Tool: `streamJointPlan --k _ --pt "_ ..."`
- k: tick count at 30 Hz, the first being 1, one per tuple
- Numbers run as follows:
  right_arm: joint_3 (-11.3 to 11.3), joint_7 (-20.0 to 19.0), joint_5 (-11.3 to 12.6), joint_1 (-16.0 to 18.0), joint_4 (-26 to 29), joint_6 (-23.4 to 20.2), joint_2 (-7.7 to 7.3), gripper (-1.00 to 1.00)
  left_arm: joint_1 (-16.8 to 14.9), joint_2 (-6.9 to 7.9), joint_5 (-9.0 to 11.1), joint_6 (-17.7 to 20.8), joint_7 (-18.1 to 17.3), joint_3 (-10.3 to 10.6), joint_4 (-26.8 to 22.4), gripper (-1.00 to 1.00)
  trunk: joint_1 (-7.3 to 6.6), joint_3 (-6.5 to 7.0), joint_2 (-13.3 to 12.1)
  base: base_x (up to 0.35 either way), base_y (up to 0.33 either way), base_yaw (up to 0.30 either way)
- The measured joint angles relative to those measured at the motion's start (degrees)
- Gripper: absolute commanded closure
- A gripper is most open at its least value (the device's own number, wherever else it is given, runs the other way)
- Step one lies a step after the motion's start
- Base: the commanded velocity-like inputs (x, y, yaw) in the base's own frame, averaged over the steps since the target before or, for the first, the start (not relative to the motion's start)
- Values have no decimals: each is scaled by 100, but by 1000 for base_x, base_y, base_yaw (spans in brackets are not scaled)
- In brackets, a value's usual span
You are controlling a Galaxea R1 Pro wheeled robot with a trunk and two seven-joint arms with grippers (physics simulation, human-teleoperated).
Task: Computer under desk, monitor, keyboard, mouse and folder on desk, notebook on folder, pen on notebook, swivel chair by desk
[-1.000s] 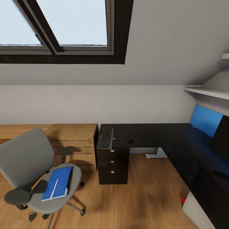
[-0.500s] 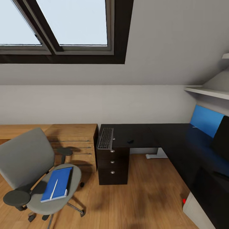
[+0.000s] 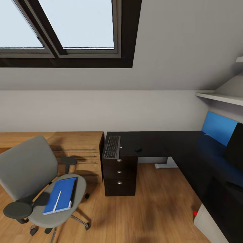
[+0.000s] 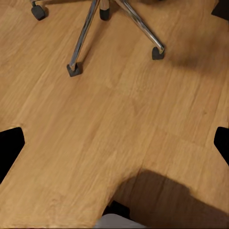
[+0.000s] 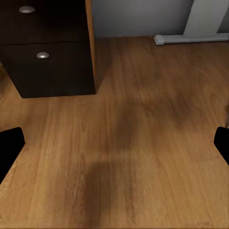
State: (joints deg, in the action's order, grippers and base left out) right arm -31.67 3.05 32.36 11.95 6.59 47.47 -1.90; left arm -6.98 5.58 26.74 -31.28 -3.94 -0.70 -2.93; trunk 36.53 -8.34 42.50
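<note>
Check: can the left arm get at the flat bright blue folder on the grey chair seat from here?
Probably not yet. The flat bright blue folder lies on the grey swivel chair, unobstructed from above, but the left gripper hangs low over bare floor beside the chair's wheeled base.

Light source: skylight (image 3: 76, 23), far upper left, pale blue-white and even; daylight only.
Overall level: bright on walls, moderate on floor (image 3: 152, 206).
Dark zones: desk (image 3: 175, 145) top near-black, detail lost toward the right.
Shadows: soft, diffuse; a smudged patch on the floor near the drawers (image 5: 45, 52), another under the chair (image 3: 37, 182).
Glare: none seen; blue panel (image 3: 217, 126) tints the desk top beside it.
Sharpness: render slightly soft throughout.
Distortion: wide-angle stretch at head view edges.
</note>
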Motion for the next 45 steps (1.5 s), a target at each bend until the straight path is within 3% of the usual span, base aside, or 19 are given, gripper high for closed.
streamJointPlan --k 2,5,10,11,15,16,19,22,25,30,35,45 --pt "8 27 21 15 190 -108 -9 -100 0 14 2 -8 -1 3 60 -100 0 0 0 0 0 0" --pt "21 159 70 160 631 -660 -21 -100 -1 29 5 -17 -3 4 121 -100 0 0 0 0 0 0" --pt "36 371 392 791 1161 -2104 -2 -100 -1 36 14 -24 -6 5 153 -100 0 1 -1 0 0 0" --pt "35 398 624 1025 1241 -2484 33 -100 -1 40 18 -27 -8 2 157 -100 0 1 -1 0 0 0" --pt "39 428 1254 1531 1327 -2961 138 -100 -1 45 24 -36 -10 -1 161 -100 0 1 -1 0 0 0" --pt "36 421 1566 1761 1359 -3158 169 -100 -1 46 29 -65 -10 -2 163 -100 0 1 -1 0 0 0" --pt "33 292 1979 2166 1437 -3676 244 -100 -1 45 41 -288 -11 -2 164 -100 0 1 -1 0 0 0" --pt "41 -6 2191 2396 1803 -4125 388 -100 -2 36 42 -679 -16 4 165 -100 0 1 -1 0 0 0" --pt "233 -158 2349 2478 2362 -4305 453 -100 -1 38 43 -846 -33 -1 164 -100 0 1 0 0 0 0" --pt "434 -364 2443 2502 2743 -4348 466 -100 -1 26 40 -886 -55 -2 164 -100 0 0 0 0 0 0" --pt "452 -870 2442 2505 2743 -4274 479 -100 -1 16 43 -894 -59 -3 164 -100 0 0 0 0 0 0" --pt "452 -706 2458 2505 2508 -4063 492 -100 -1 4 49 -898 -59 -3 164 -100 0 0 -1 0 14 0"
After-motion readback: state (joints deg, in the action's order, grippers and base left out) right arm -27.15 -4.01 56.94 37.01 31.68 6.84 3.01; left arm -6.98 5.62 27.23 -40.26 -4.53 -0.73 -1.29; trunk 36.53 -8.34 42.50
